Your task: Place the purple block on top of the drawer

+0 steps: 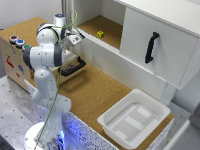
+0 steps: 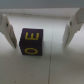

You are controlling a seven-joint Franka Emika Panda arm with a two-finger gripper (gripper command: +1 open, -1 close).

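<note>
The purple block (image 2: 31, 42), with yellow letters on its faces, rests on a white surface in the wrist view. My gripper (image 2: 39, 31) is open around it, one white finger (image 2: 6, 30) on each side with a gap to the block. In the exterior view the gripper (image 1: 76, 40) hangs at the white ledge in front of the cupboard, and the block itself is hidden there. The drawer (image 1: 73, 66), light plywood with a black bar handle, stands pulled out of the low cabinet with the cork top (image 1: 25, 29), just below the gripper.
A small yellow block (image 1: 100, 34) lies inside the open cupboard. The large white cupboard door (image 1: 155, 47) with a black handle stands at the exterior view's right. A white tray (image 1: 134, 117) sits on the cork table. Coloured buttons (image 1: 16, 41) line the cabinet's edge.
</note>
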